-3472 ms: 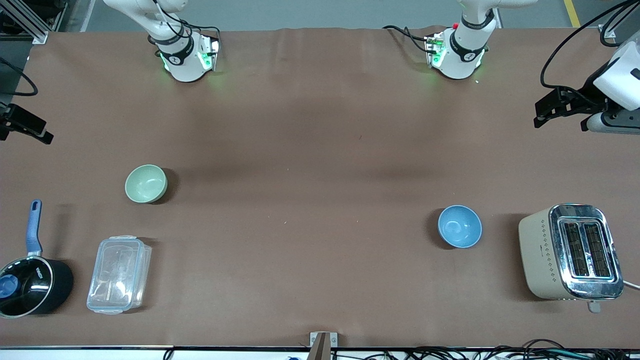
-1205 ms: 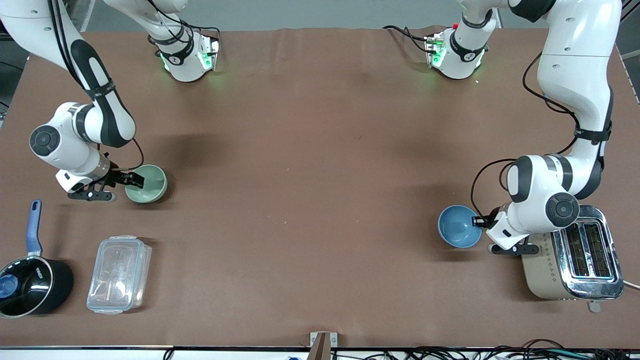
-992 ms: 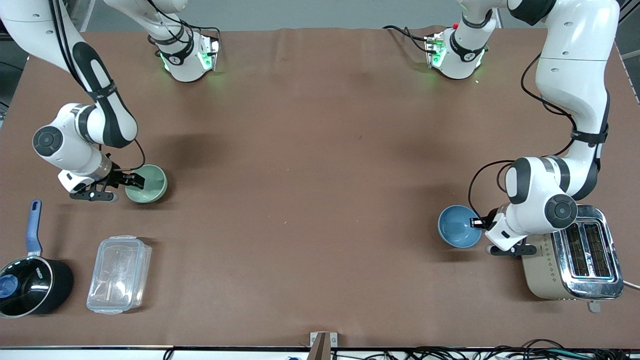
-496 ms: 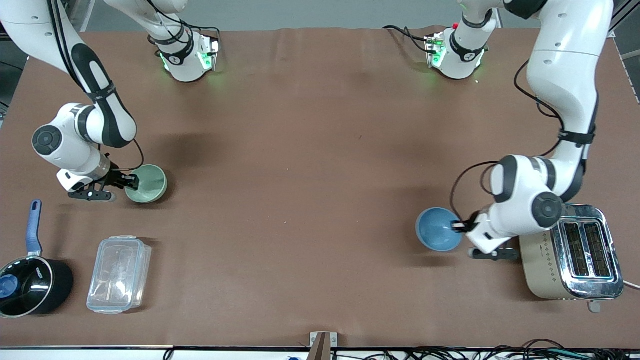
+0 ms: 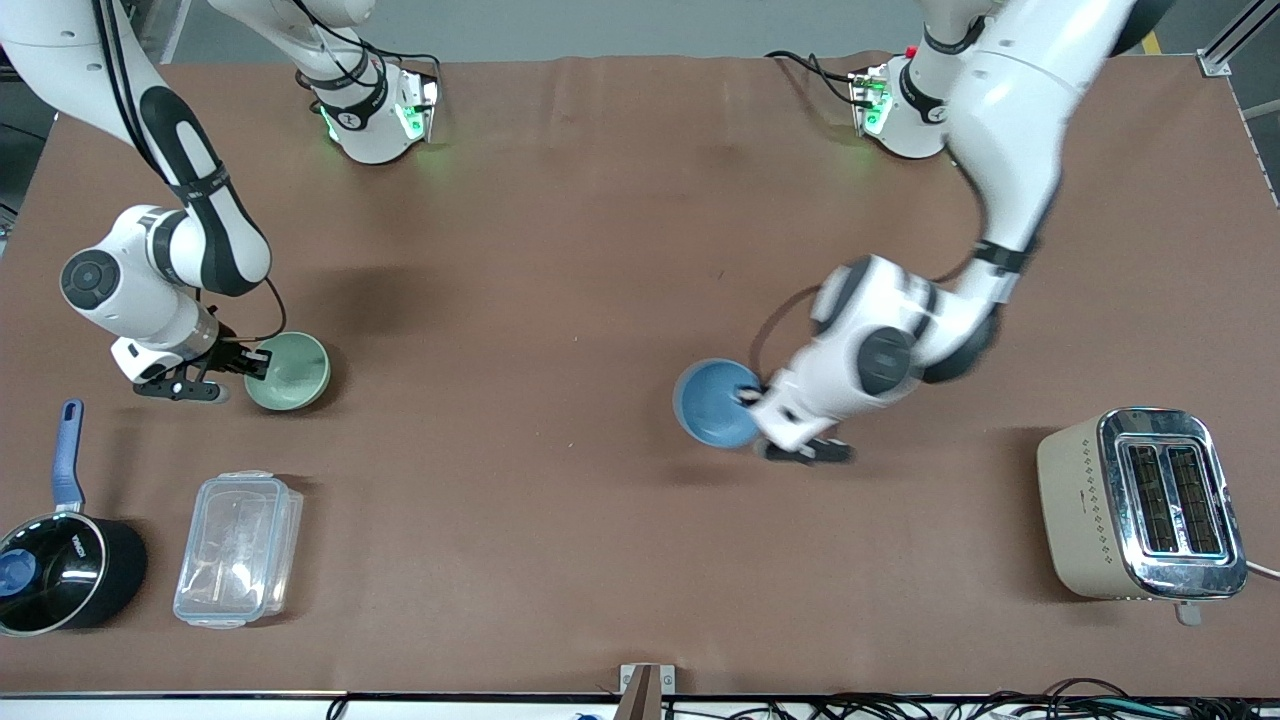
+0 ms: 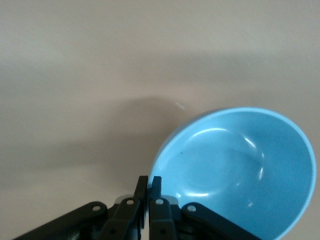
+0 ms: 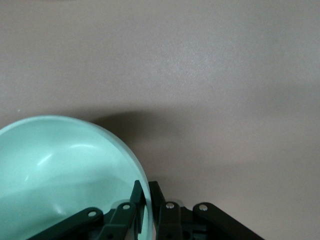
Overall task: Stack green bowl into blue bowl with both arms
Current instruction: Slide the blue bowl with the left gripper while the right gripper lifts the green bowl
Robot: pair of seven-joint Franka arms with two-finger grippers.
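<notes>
Since half a second ago the blue bowl (image 5: 714, 402) has travelled from beside the toaster (image 5: 1140, 503) to the middle of the frame, a little right of centre, carried by the left end effector (image 5: 752, 397), whose fingers are clamped on its rim; the left wrist view shows the bowl (image 6: 240, 172) tilted, its mouth facing up and partly toward that camera, above bare brown counter (image 5: 560, 300). Meanwhile the green bowl (image 5: 288, 371) has barely shifted at the left of the frame, mouth up, with the right end effector (image 5: 258, 362) now pinched on its rim, one finger inside and one outside, as the right wrist view shows (image 7: 65, 170). Both bowls are round, so neither has a long axis. Open counter lies between the two bowls, and nothing stands on it there. At lower left are a clear lidded container (image 5: 238, 549) and a black saucepan (image 5: 62, 565) with a blue handle, and the toaster sits at lower right, well apart from both bowls.
</notes>
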